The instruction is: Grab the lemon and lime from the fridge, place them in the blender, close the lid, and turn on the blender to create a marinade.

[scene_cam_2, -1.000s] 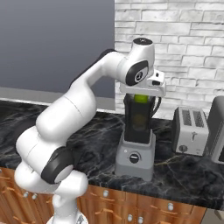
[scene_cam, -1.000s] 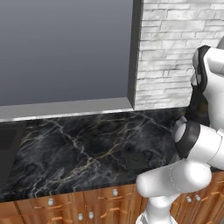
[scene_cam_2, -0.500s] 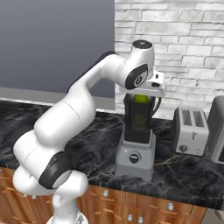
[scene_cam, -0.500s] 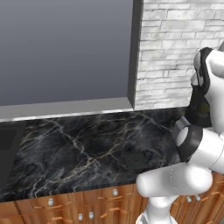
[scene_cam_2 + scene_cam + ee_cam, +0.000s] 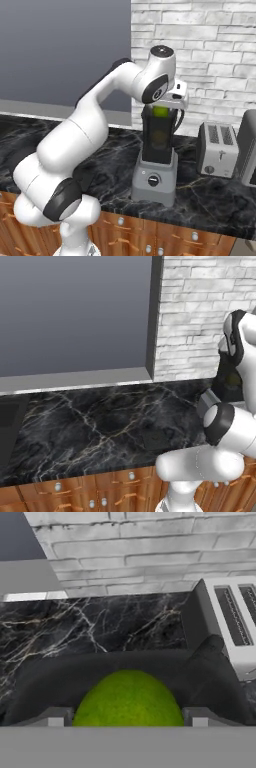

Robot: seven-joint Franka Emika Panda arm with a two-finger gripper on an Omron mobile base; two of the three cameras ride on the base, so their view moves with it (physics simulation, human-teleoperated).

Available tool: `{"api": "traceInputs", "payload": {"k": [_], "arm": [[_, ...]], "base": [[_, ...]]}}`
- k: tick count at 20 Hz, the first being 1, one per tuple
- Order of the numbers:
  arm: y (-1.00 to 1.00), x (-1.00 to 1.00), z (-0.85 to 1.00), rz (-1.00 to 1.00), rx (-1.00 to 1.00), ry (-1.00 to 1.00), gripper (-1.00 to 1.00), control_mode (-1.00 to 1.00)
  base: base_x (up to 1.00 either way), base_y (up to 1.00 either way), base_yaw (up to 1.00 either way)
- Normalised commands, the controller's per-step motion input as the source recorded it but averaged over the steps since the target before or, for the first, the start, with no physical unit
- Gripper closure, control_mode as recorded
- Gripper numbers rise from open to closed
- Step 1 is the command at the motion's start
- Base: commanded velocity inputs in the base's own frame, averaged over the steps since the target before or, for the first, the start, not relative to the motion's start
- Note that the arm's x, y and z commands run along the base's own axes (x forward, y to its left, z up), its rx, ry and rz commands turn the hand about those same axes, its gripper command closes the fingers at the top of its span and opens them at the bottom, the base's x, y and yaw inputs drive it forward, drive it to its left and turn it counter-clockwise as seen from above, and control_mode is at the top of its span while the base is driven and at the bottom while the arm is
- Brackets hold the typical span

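Note:
The blender (image 5: 154,177) stands on the black marble counter, its dark jar (image 5: 159,137) open at the top. My gripper (image 5: 161,107) hangs right over the jar's mouth, shut on the lime (image 5: 160,111). In the hand view the green lime (image 5: 127,699) sits between my fingertips (image 5: 55,717), just above the jar's dark rim (image 5: 100,662). A flat dark squarish lid (image 5: 159,438) lies on the counter left of the blender (image 5: 227,381). The lemon shows dimly inside the jar; the fridge is out of view.
A silver toaster (image 5: 217,150) stands right of the blender, also seen from the hand as the toaster (image 5: 232,617). Another grey appliance (image 5: 248,147) is at the far right. A white brick wall (image 5: 200,45) and a grey window panel (image 5: 75,311) back the counter (image 5: 90,426).
The arm's elbow has shifted slightly. The lime stays between the fingers at the jar's mouth.

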Motion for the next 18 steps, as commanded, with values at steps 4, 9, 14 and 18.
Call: {"api": "traceInputs", "payload": {"k": [4,9,14,18], "arm": [[0.00,0.00,0.41,0.00,0.00,-0.03,-1.00,-1.00],[-0.01,-0.01,0.47,-0.01,0.00,-0.04,-1.00,-1.00],[0.25,-0.49,0.00,-0.03,0.00,0.00,-1.00,-1.00],[0.79,-0.99,-0.19,-0.01,0.00,0.00,-1.00,-1.00]], "base": [[0.00,0.00,0.00],[0.00,0.00,0.00],[0.00,0.00,0.00],[0.00,0.00,0.00]]}}
